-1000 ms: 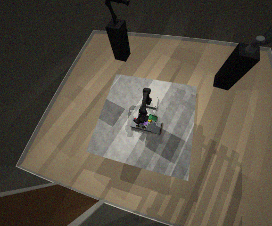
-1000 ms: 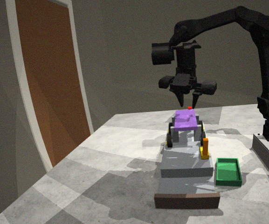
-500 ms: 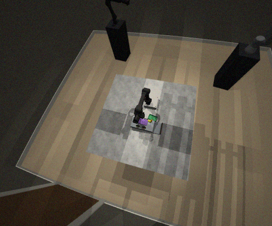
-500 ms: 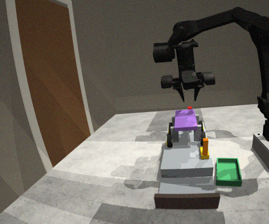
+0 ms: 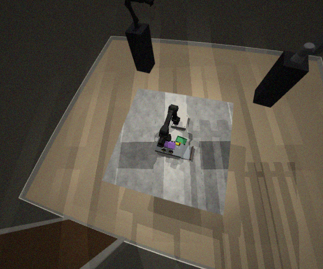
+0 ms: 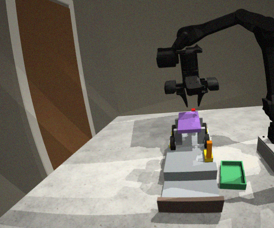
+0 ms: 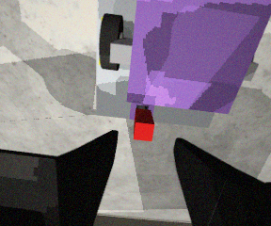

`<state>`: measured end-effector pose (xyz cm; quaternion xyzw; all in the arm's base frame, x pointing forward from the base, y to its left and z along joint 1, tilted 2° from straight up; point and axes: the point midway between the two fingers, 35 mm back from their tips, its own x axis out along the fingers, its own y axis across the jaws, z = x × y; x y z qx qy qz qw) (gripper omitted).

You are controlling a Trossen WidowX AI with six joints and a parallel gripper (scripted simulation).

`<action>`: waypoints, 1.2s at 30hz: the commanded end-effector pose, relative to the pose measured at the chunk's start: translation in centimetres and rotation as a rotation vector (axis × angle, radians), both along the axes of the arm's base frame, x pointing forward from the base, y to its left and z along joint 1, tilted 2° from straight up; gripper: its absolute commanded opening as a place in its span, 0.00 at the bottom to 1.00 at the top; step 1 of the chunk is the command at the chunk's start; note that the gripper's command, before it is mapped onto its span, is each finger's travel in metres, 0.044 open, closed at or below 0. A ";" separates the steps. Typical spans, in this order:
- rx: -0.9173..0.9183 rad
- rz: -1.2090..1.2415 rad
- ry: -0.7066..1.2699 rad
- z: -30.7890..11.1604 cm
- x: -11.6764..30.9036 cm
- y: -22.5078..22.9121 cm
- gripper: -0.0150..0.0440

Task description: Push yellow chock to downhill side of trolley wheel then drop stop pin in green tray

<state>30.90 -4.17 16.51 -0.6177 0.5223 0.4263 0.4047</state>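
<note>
In the three views, I cannot read any text, label, brand, number or sign. No thing on the counter (image 5: pixel 144 115) (image 6: pixel 95 181) (image 7: pixel 41 28) shows letters or figures which are possible to read.
</note>
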 end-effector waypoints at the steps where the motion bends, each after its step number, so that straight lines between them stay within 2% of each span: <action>1: -0.003 0.004 0.004 -0.6 0.0 -0.2 0.58; 36: -0.004 0.004 0.004 -5.1 0.4 -1.7 0.58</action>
